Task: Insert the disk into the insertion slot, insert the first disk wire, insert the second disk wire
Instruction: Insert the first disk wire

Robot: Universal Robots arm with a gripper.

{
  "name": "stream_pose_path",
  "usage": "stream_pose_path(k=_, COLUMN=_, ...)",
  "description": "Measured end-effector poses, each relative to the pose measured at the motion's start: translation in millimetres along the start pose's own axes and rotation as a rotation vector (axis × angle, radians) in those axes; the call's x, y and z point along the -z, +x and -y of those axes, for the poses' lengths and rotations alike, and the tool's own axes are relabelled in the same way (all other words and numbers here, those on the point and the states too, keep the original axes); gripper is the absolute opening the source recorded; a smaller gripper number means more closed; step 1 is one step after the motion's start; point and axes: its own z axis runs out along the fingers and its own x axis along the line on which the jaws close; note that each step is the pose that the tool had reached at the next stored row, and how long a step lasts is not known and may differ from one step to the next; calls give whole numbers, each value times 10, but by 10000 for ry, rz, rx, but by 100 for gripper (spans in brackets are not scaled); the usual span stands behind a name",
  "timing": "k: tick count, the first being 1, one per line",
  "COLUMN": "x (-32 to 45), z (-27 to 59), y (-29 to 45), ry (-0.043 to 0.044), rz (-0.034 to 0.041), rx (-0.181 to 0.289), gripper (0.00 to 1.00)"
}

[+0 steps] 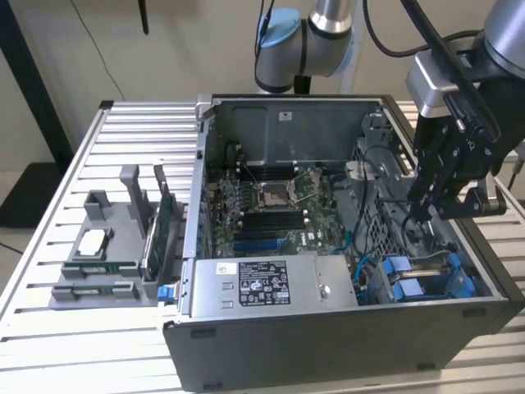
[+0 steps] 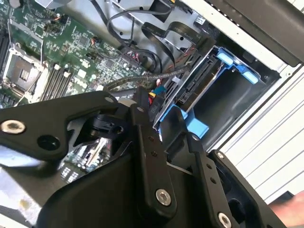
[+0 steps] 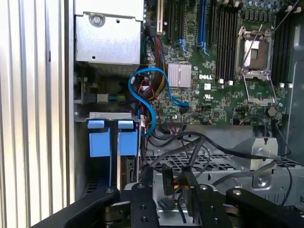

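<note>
The disk point(image 3: 127, 142) sits in its blue carrier inside the insertion slot point(image 3: 107, 115) of the grey drive cage, beside another blue-fronted carrier point(image 3: 99, 141). In the exterior view the disk point(image 1: 404, 279) lies low at the case's right end, with my gripper point(image 1: 428, 205) hanging just above it. In both wrist views the black fingers point(image 3: 141, 199) stand open around a black disk wire connector point(image 3: 168, 180) with dark cables arching away. The second wrist view shows the connector point(image 2: 153, 100), with red and yellow leads, at the gripper point(image 2: 166, 135) just over the disk's edge point(image 2: 194, 83).
The open computer case point(image 1: 328, 328) lies on a slatted metal table point(image 1: 107, 148). Loose black cables point(image 3: 213, 147) and a blue cable point(image 3: 147, 102) cross beside the cage. A motherboard point(image 1: 271, 205) fills the middle. A grey holder with parts point(image 1: 107, 246) stands at the exterior view's left.
</note>
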Motion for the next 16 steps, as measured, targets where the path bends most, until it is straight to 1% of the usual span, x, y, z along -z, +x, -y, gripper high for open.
stream_pose_path(k=1, x=-1, z=0, y=0, ry=1, rz=0, rx=-1, gripper=39)
stream_pose_path(k=2, x=-2, z=0, y=0, ry=1, rz=1, rx=0, gripper=31)
stream_pose_path(k=9, x=-6, z=-1, y=1, ry=1, rz=2, rx=-1, gripper=31)
stream_pose_path(k=10, x=-6, z=-1, y=1, ry=1, rz=2, rx=0, gripper=29)
stream_pose_path(k=11, x=-6, z=-1, y=1, ry=1, rz=2, rx=-1, gripper=29)
stream_pose_path(k=12, x=-7, z=-1, y=1, ry=1, rz=2, rx=-1, gripper=22)
stream_pose_path(k=16, x=-8, z=-1, y=2, ry=1, rz=3, rx=-1, gripper=22)
